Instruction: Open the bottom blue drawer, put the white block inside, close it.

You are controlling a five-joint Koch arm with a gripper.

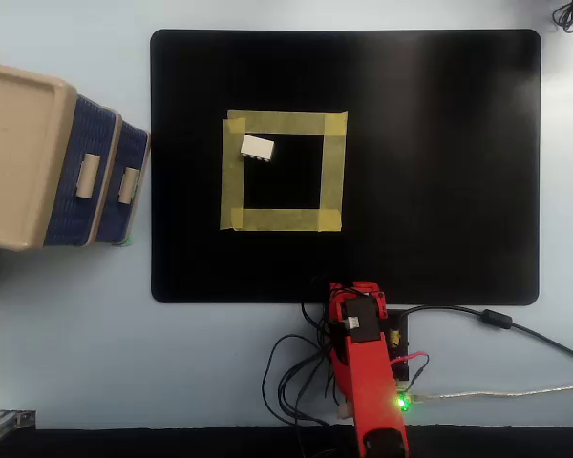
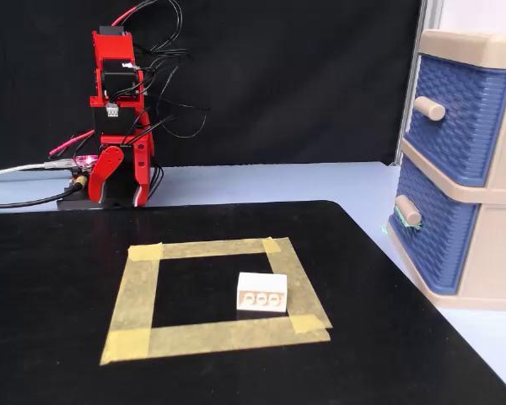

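Observation:
The white block lies on the black mat inside the yellow tape square, near one corner; it also shows in the fixed view, studs facing the camera. The bottom blue drawer of the beige cabinet is pushed in, its beige handle facing the mat. The blue drawer above it is pushed in too. My gripper hangs down on the folded red arm at the mat's edge, far from the block and the cabinet. Its tips are lost against the dark base.
The black mat covers most of the table. The yellow tape square lies in its half nearer the cabinet. Cables trail around the arm's base. The cabinet stands just off the mat's edge on the pale blue table.

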